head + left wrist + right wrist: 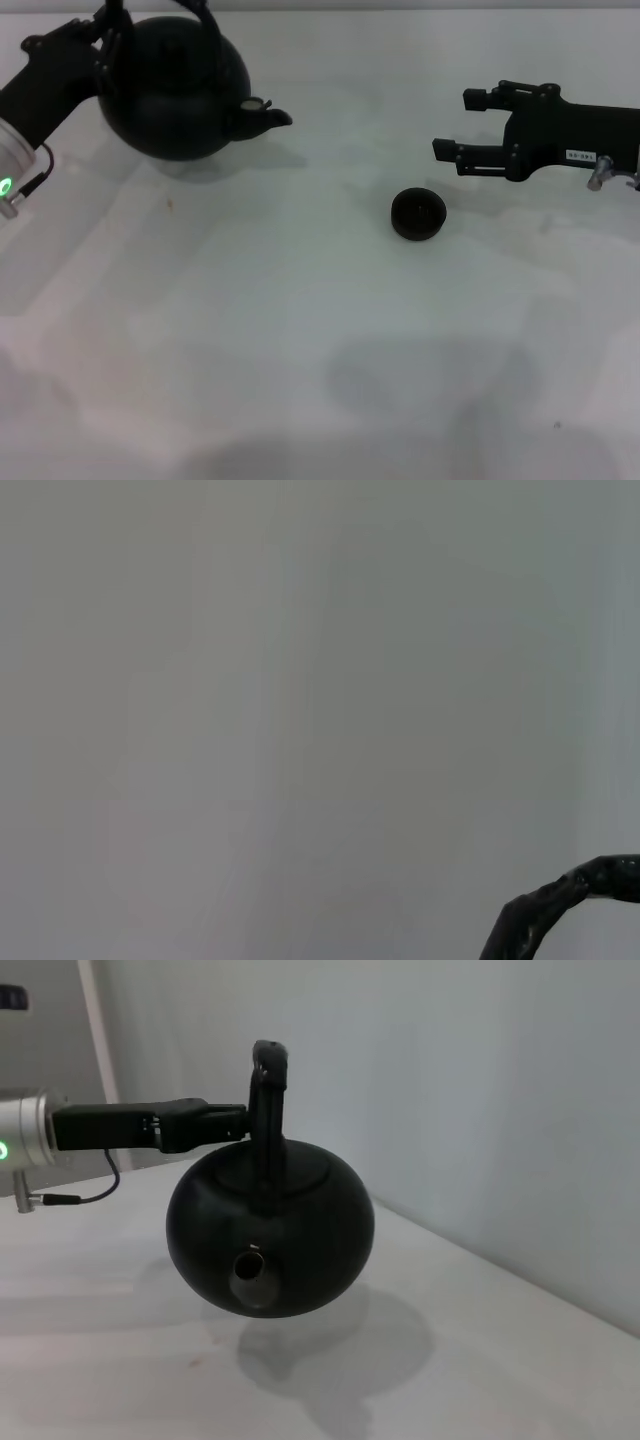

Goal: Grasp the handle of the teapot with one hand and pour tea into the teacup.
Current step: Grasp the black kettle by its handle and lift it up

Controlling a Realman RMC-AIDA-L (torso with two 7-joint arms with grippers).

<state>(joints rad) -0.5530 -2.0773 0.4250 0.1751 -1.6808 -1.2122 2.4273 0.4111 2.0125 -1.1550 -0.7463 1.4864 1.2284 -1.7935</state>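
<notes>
Got my left gripper [112, 30] clamped on the teapot's handle [268, 1110], teapot [178, 90] lifted off the table [300, 350], spout toward the teacup [418, 214]. Right gripper [455, 125] hangs wide open, holding nothing, just beside the cup.

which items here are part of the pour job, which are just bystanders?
In play:
- teapot, lifted off the table per right wrist view
- handle, gripped by left gripper
- teacup, on the table

Not in play:
- right gripper, open, idle beyond the cup
- white table; nothing else on it
</notes>
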